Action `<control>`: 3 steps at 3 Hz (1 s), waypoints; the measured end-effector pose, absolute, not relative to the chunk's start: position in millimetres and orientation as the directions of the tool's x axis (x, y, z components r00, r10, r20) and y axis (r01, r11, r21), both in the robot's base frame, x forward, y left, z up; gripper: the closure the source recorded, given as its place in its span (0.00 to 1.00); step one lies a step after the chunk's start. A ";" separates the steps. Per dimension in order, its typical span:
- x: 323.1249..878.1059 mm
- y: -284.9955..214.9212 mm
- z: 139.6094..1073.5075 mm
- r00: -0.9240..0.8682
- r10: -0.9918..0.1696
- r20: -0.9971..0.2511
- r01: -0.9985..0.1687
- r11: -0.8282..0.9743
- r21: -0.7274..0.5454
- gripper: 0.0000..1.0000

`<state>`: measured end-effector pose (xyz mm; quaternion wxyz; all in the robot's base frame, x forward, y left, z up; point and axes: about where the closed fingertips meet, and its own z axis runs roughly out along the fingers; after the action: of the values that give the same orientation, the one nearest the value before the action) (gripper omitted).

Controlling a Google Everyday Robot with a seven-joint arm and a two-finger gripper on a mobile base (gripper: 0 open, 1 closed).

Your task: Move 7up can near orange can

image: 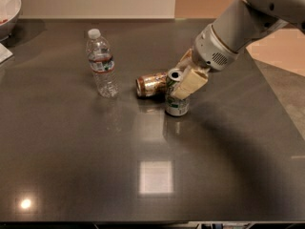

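The 7up can (176, 104), silver-white with green markings, stands upright on the dark table. Its top shows a dark opening. My gripper (183, 78) comes in from the upper right, its cream fingers (189, 84) opening around the can's upper half. The orange can (151, 84) lies on its side just left of the 7up can, touching or nearly touching it. Part of the 7up can's right side is hidden by a finger.
A clear plastic water bottle (101, 63) stands upright left of the orange can. A white bowl (7, 6) sits at the far left corner. The dark table (152, 175) ends at the right, with floor beyond.
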<state>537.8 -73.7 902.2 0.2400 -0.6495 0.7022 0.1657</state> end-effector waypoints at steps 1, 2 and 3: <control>548.2 -75.3 898.0 -0.055 -0.823 -0.566 -0.989 0.124 -0.084 0.35; 547.7 -73.6 897.3 -0.053 -0.823 -0.565 -0.989 0.121 -0.083 0.12; 547.6 -72.1 896.5 -0.052 -0.824 -0.565 -0.990 0.118 -0.081 0.00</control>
<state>547.6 -72.1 896.5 0.2475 -0.6425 0.7055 0.1677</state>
